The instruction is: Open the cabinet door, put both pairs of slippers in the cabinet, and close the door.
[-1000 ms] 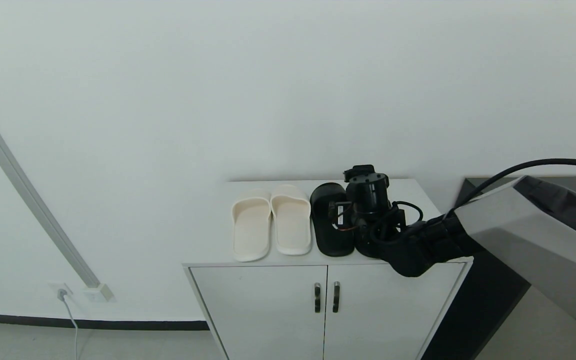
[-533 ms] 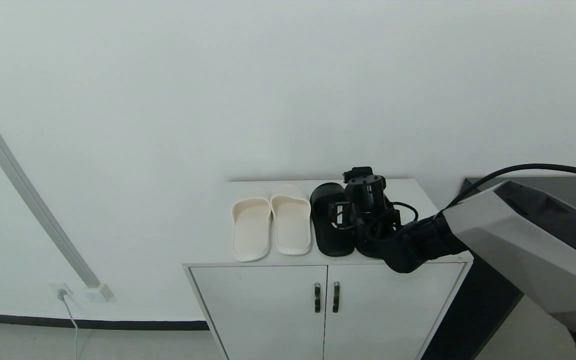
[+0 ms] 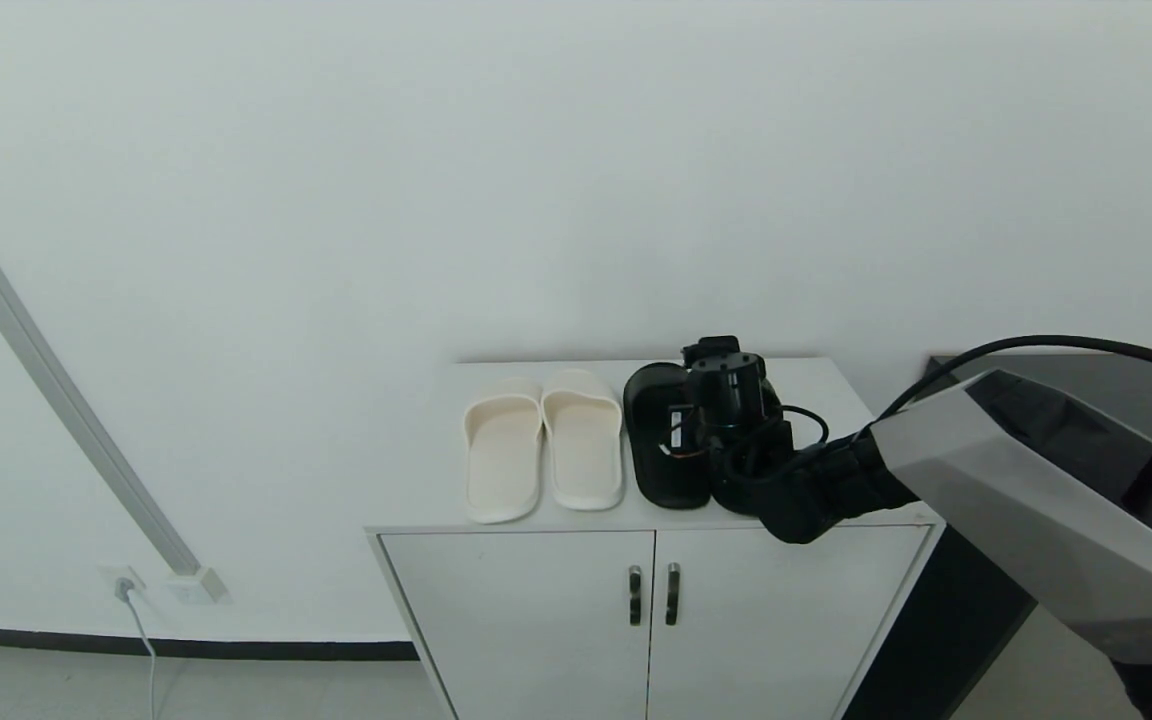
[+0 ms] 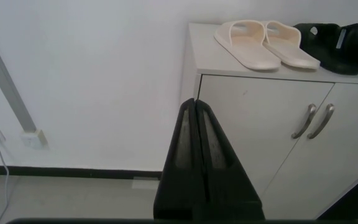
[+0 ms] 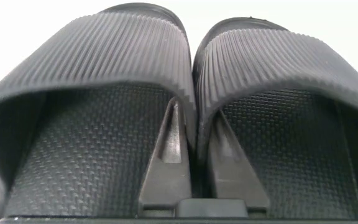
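Right hand (image 5: pixel 193 118) is down in the pair of black ribbed rubber slippers (image 5: pixel 104 74), with its fingers (image 5: pixel 173 149) going one into each shoe. It pinches the two side walls that touch in the middle. I think that is so both shoes can come up at once, like one bundle.

The black slippers sit on the surface (image 3: pixel 836 385) on top of the white cabinet (image 3: pixel 776 600), near its right end. Just beside them, on the robot's left, lies a pair of smooth cream plastic slippers (image 3: pixel 501 450). They lie side by side and nothing touches them.

Below, the two white cabinet doors (image 3: pixel 526 620) are both shut. Two small dark handles (image 3: pixel 634 594) stand close together in the middle. So the slippers have no way in yet, and I think a door must be opened first.

Left hand (image 4: pixel 195 106) hangs low, off to the side of the cabinet. Its fingers are pressed flat together with nothing between them. It looks free to go for a handle.
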Tool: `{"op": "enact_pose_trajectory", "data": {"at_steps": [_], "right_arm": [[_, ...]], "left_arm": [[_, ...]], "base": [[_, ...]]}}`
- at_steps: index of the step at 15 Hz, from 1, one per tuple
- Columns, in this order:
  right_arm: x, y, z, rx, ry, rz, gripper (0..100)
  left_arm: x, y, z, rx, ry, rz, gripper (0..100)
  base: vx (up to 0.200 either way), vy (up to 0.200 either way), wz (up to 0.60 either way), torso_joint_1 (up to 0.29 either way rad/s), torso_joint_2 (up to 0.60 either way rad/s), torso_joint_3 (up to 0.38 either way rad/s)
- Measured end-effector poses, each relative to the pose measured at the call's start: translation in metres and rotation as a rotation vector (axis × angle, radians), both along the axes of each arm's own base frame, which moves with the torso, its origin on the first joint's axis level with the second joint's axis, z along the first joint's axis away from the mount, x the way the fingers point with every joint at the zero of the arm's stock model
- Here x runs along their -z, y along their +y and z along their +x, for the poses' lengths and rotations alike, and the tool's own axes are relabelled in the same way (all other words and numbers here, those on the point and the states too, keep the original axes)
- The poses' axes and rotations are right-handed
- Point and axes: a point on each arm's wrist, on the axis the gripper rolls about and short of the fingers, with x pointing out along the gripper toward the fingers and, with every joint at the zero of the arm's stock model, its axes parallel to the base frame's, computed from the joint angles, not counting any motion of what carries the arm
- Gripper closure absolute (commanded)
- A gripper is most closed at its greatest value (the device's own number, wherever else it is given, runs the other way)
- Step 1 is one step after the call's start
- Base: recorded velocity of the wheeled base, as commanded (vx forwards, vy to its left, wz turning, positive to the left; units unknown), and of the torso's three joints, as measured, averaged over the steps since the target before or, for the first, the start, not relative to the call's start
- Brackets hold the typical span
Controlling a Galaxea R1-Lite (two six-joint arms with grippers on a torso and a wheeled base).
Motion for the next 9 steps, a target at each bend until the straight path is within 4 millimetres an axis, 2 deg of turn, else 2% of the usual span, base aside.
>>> {"op": "enact_pose_trajectory", "data": {"at_steps": [6,9], "right_arm": [[-0.014,-0.005,-0.009,-0.001,-0.008,0.005,100],[-0.025,-0.012,-0.035,-0.047,0.013,-0.022,100]], "left_arm": [[0.000,0.000,0.000,0.000,0.000,-0.002,100],[0.000,0.000,0.000,0.000,0.000,-0.008,100]], "base": [[0.000,0.000,0.00,0.000,0.00,0.000],[0.000,0.000,0.00,0.000,0.00,0.000]]}}
